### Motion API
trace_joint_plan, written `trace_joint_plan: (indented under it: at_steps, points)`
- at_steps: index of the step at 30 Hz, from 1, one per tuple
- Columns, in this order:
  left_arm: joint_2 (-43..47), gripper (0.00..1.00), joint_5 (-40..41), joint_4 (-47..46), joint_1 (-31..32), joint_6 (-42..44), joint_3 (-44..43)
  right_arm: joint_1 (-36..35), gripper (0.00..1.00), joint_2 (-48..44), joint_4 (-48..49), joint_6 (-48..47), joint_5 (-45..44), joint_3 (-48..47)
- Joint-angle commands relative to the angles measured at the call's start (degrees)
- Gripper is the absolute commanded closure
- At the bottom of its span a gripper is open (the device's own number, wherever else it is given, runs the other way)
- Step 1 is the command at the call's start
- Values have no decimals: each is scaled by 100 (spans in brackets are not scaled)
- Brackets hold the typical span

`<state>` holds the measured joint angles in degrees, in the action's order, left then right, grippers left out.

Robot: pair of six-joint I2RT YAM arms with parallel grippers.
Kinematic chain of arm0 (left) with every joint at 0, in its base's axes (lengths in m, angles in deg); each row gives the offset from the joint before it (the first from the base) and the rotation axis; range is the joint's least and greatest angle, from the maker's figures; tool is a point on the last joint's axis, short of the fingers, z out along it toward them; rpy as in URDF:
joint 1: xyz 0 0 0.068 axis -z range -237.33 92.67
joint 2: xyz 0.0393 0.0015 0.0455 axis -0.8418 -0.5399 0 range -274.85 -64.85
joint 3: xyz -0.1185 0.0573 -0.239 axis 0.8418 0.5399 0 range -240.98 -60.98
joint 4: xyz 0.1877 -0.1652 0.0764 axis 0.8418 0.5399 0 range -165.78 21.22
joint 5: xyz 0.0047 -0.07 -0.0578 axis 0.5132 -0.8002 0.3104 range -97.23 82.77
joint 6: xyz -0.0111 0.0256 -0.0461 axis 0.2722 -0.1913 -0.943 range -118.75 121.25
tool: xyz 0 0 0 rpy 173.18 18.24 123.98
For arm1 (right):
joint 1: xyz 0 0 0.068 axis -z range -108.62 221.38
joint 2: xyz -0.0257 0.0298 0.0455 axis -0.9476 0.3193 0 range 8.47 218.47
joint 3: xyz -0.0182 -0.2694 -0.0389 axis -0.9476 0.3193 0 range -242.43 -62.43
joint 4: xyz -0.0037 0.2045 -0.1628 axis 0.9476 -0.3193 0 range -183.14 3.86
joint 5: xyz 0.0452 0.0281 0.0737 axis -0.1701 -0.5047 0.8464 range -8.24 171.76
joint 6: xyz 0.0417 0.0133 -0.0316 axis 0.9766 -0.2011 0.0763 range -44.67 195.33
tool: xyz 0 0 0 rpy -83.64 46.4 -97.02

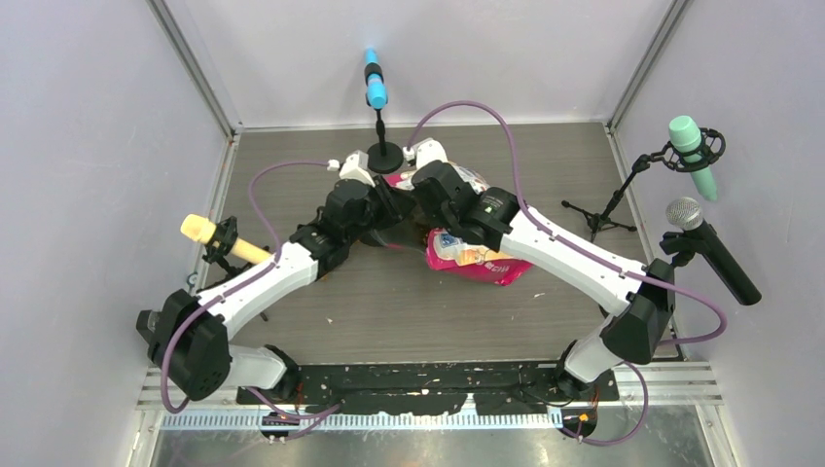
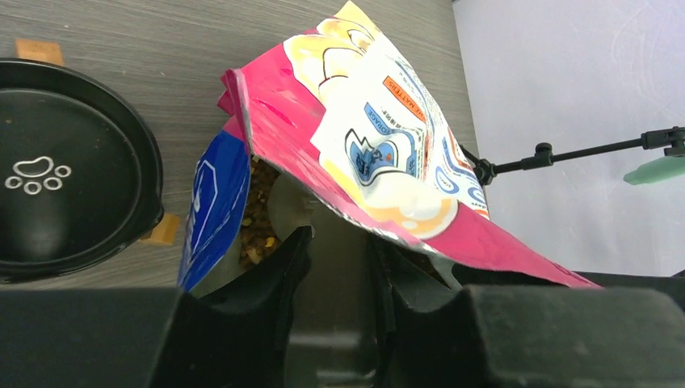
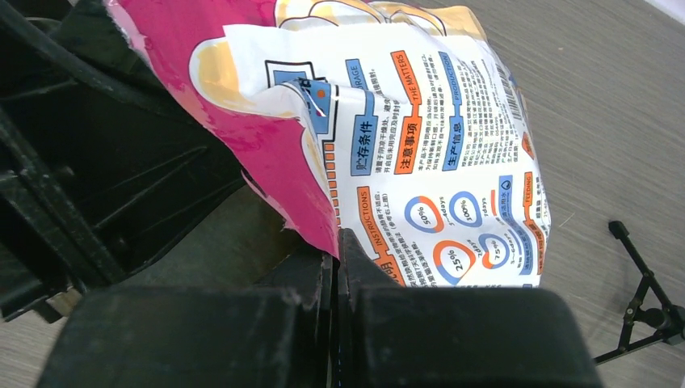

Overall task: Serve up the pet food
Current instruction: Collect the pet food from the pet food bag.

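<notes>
Left arm: yours reaches from the lower left of the top view to the centre, left gripper (image 2: 335, 242) at the mouth of the bag (image 2: 380, 137).
Left grip: fingers narrowly apart, something dark grey between them; you cannot tell if it is held.
Right arm: comes from the lower right to the centre.
Right grip: right gripper (image 3: 338, 242) pinched on the bag's pink edge.
Pet food (image 2: 257, 218): inside the open bag.
Bowl (image 2: 149, 162): black, left of the bag.
Surface: grey wood-grain table (image 1: 389, 311).
Room: pale walls (image 1: 78, 146), microphones (image 1: 376, 83) around.
</notes>
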<state>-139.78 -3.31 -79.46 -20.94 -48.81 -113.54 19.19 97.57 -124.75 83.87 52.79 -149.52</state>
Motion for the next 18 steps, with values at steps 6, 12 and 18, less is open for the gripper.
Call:
trace_joint_plan:
  at_steps: [6, 12, 18]
  points:
    - [-1000, 100, -452, -447, 254, -146, -400, 348, 95, -329, -195, 252, 172, 310]
    - [-1610, 100, -1400, -1341, 266, -573, -481, 439, 95, -382, -179, 349, 374, 406]
    - [-1568, 100, -1747, -2329, 259, -1040, -144, 490, 95, -393, -166, 386, 375, 409]
